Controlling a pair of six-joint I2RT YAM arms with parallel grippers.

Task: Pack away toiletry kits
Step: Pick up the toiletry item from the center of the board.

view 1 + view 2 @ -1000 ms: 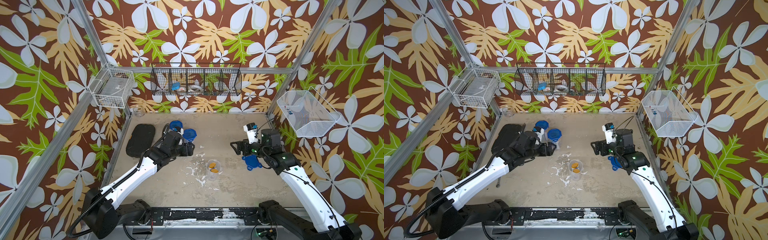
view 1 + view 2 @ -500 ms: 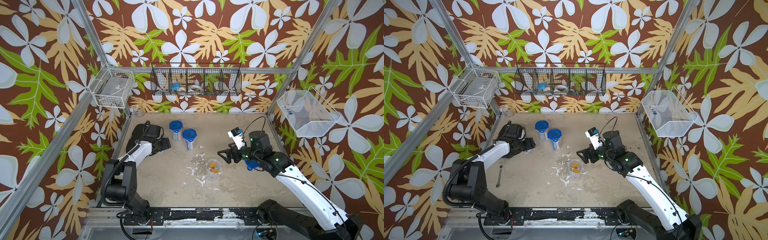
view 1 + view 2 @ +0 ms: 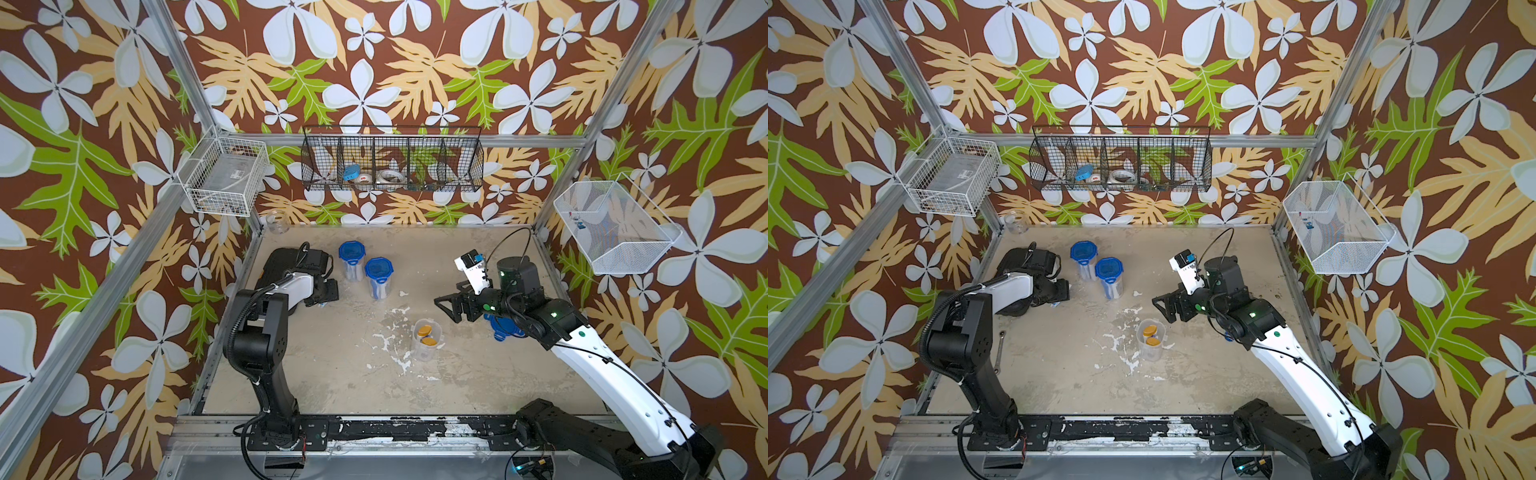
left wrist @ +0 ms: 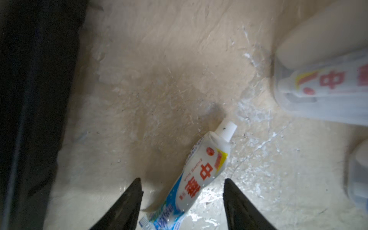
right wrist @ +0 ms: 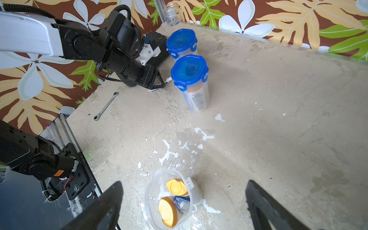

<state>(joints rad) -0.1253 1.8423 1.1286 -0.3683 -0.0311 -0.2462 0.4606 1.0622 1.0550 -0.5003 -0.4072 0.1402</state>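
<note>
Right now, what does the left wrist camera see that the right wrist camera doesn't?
Left wrist only: the toothpaste tube, red print up, lying flat between the spread left fingers. Right wrist only: the open cup holding two gold-capped bottles, plus a wrench. Both: the scuffed table and the two closed cups.

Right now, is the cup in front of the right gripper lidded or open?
Open: the cup has no lid, and two gold caps show inside from above.
</note>
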